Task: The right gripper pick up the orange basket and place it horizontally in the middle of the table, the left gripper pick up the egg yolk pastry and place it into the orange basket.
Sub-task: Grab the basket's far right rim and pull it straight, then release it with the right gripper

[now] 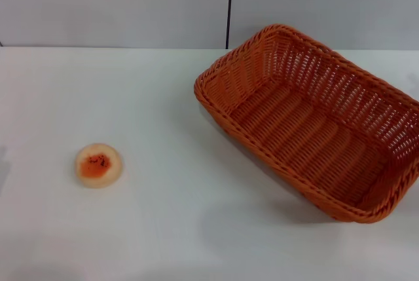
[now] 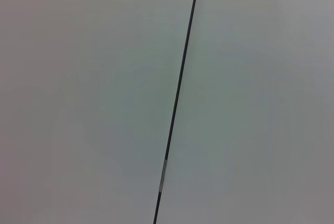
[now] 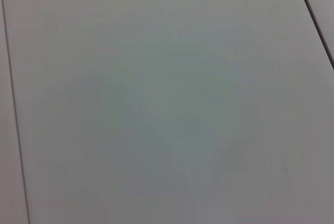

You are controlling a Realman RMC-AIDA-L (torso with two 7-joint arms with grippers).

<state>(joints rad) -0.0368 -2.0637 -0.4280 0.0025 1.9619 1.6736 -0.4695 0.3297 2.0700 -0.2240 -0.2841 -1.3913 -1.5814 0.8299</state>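
The orange basket (image 1: 314, 120) sits on the right half of the white table (image 1: 170, 215), turned at a slant, with its far corner toward the back and its near corner at the right edge. It holds nothing. The egg yolk pastry (image 1: 98, 165) lies alone on the left side of the table, a small pale round bun with an orange-red centre. Neither gripper shows in the head view. Both wrist views show only pale wall panels with thin dark seams.
A grey wall with a vertical dark seam (image 1: 230, 6) runs behind the table's back edge. Bare white tabletop lies between the pastry and the basket.
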